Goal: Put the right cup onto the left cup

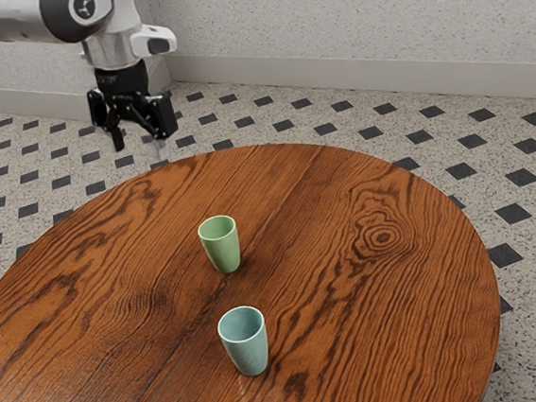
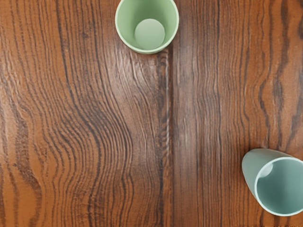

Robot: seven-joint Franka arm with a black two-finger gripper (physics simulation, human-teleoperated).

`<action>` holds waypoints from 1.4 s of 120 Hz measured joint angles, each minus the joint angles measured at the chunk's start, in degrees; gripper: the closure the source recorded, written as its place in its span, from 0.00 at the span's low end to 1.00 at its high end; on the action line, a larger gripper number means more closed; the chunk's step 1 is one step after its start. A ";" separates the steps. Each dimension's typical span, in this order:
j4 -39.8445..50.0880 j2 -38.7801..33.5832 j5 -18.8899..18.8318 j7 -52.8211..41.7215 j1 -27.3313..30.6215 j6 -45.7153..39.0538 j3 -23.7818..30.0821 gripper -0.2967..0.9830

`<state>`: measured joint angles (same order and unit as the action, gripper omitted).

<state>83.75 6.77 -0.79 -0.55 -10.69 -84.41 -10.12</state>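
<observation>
- Gripper [image 1: 140, 141]: fingers apart, nothing between them; raised beyond the table [image 1: 375, 324] edge in the exterior view.
- Blue cup [image 1: 245, 344]: upright on the table, mouth up, well apart from the green cup [image 1: 222, 247], also upright; taken as the right cup, hence the one to move.
- Step in hand, as judged: reaching the blue cup. Centre the open fingers over it, descend vertically, and close gently high on the wall, so that the lower body is free to enter the green cup.
- Precaution: a descent off centre could tip the blue cup; lift clear of the green rim before crossing.
- Limits: both cups are cut by the wrist view's edges; the blue cup's inner floor is hard to make out; whether it nests deeply cannot be told.
</observation>
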 joint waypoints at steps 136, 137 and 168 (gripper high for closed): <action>39.72 -1.40 2.93 1.41 -7.90 -36.69 4.06 0.23; 39.73 -1.36 2.94 1.41 -7.89 -36.82 4.06 0.23; 41.46 0.00 3.60 1.54 -7.87 -40.43 4.06 0.23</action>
<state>125.21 6.77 2.80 0.99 -18.56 -124.83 -6.06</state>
